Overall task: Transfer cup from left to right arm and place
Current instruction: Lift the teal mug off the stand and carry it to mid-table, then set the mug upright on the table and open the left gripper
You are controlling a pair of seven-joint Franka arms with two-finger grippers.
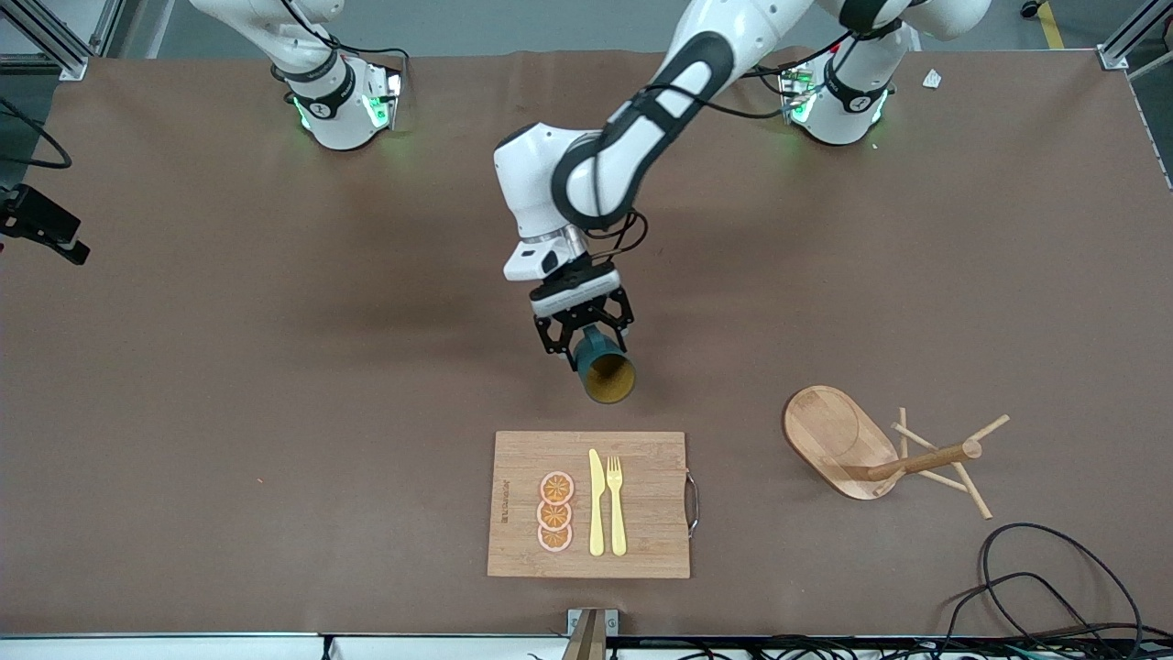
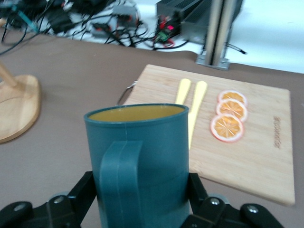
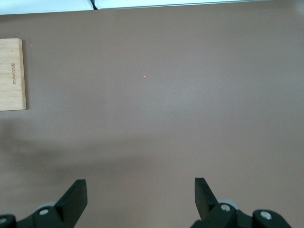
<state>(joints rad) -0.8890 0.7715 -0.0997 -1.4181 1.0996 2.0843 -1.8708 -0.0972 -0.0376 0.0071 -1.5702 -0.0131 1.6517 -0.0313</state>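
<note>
The dark teal cup (image 1: 605, 367) hangs in the air over the brown table, tipped so its yellowish inside faces the front camera. My left gripper (image 1: 586, 341) is shut on it, one black finger on each side of its body. In the left wrist view the cup (image 2: 137, 156) fills the middle, handle toward the camera, with the left gripper (image 2: 141, 199) clamped round its lower part. My right gripper (image 3: 140, 194) stands open over bare table with nothing between its fingers (image 3: 76, 197). It shows partly at the left edge of the front view.
A wooden cutting board (image 1: 651, 513) lies nearer the front camera than the cup, carrying three orange slices (image 1: 555, 511), a yellow knife (image 1: 597, 504) and fork (image 1: 616, 504). A wooden peg stand (image 1: 880, 454) stands upright to the right of the board. Black cables (image 1: 1035, 587) trail nearby.
</note>
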